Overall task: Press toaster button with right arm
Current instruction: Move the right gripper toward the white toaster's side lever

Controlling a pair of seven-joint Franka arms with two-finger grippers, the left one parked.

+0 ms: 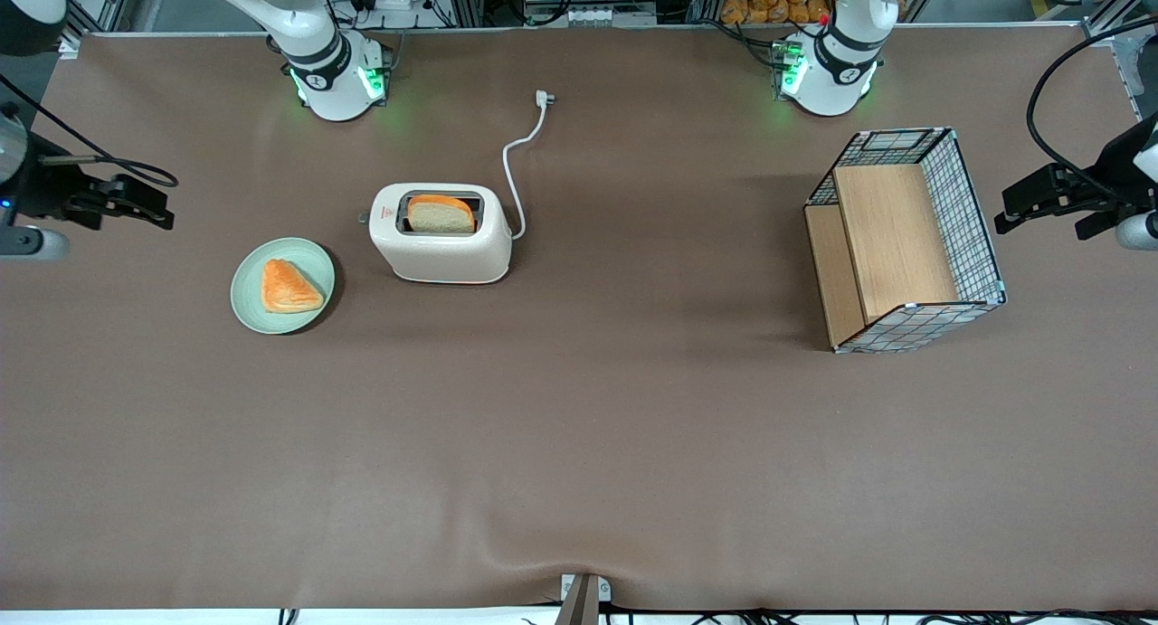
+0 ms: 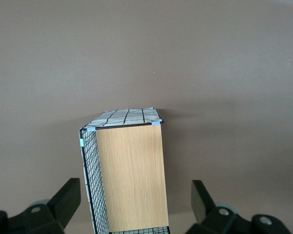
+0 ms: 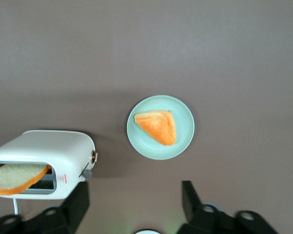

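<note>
The cream-white toaster (image 1: 441,245) stands on the brown table with a slice of bread (image 1: 441,214) in its top slot. It also shows in the right wrist view (image 3: 44,146). The small grey toaster button (image 1: 363,217) sticks out of the narrow end by the red mark, and shows in the right wrist view (image 3: 87,173). The right arm's gripper (image 1: 167,200) hovers open and empty toward the working arm's end of the table, well apart from the toaster. In the right wrist view the gripper (image 3: 134,195) has its jaws wide apart over the table.
A pale green plate (image 1: 249,304) with an orange pastry (image 1: 288,287) lies beside the toaster, nearer the front camera. The toaster's white cord (image 1: 516,164) trails toward the arm bases. A wire and wood basket (image 1: 905,236) stands toward the parked arm's end.
</note>
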